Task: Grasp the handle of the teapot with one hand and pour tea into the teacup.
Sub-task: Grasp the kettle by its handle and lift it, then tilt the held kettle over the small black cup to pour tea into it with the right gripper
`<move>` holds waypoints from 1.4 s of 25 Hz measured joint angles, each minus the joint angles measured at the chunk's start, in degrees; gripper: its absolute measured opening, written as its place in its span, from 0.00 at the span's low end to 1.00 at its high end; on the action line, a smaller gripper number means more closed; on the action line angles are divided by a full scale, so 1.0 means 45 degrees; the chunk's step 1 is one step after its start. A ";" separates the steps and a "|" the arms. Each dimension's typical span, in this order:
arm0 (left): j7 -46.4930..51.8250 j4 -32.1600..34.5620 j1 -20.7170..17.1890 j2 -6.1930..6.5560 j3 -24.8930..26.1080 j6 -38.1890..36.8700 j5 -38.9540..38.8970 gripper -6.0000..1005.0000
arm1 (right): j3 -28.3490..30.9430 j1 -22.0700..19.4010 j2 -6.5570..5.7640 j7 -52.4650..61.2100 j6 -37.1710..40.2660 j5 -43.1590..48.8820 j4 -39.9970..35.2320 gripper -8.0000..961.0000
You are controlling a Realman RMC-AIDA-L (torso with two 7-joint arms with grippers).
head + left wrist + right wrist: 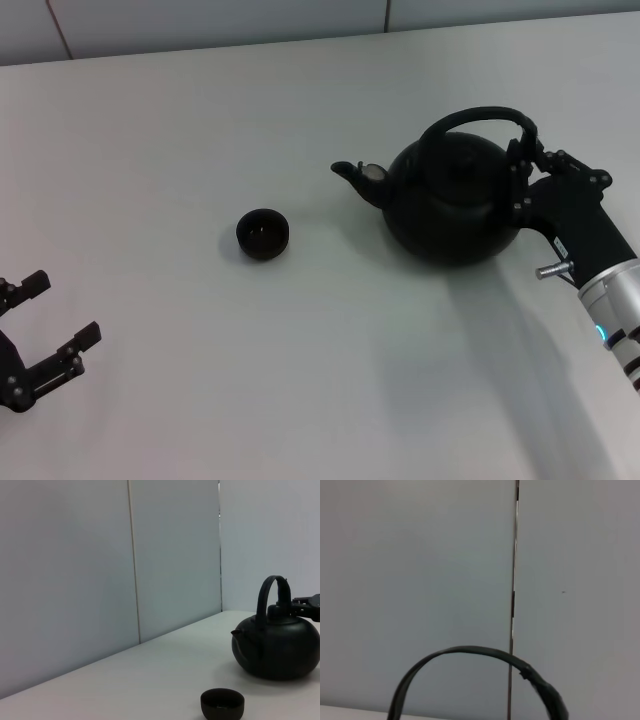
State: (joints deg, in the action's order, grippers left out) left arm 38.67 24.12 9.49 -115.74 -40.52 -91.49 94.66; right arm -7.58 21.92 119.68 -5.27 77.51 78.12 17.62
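Note:
The black teapot (450,205) stands on the white table at the right, its spout (355,175) pointing left toward the small black teacup (263,234). My right gripper (528,150) reaches in from the right, its fingers pinched on the right end of the arched handle (480,116), with the pot resting on the table. The left wrist view shows the teapot (277,647), teacup (222,704) and the right gripper (306,604) at the handle (272,587). The right wrist view shows only the handle's arc (470,652). My left gripper (62,310) is open and empty at the near left.
The white table (300,380) stretches around both objects. A pale panelled wall (200,25) runs along its far edge.

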 joint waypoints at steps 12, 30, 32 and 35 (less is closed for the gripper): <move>0.0059 0.0050 0.0023 -0.0029 0.0064 -0.0035 -0.0001 0.80 | 0.0024 0.0012 0.0002 0.0290 0.0607 -0.0008 0.0077 0.10; 0.0015 0.0055 0.0177 -0.0264 0.0198 0.0073 -0.0002 0.80 | 0.0174 0.1779 -0.0155 0.3800 -0.0349 0.1560 -0.2012 0.10; 0.0004 0.0068 0.0178 -0.0294 0.0275 0.0073 -0.0002 0.80 | 0.0169 0.2172 -0.0154 0.4476 -0.0840 0.2014 -0.2549 0.10; -0.0011 0.0071 0.0177 -0.0327 0.0350 0.0062 -0.0003 0.80 | 0.0120 0.2642 -0.0154 0.5524 -0.1290 0.2777 -0.3483 0.10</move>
State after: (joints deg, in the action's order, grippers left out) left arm 38.62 24.44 10.28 -117.21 -38.95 -91.21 94.64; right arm -7.04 33.81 118.99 19.59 71.71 90.62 1.95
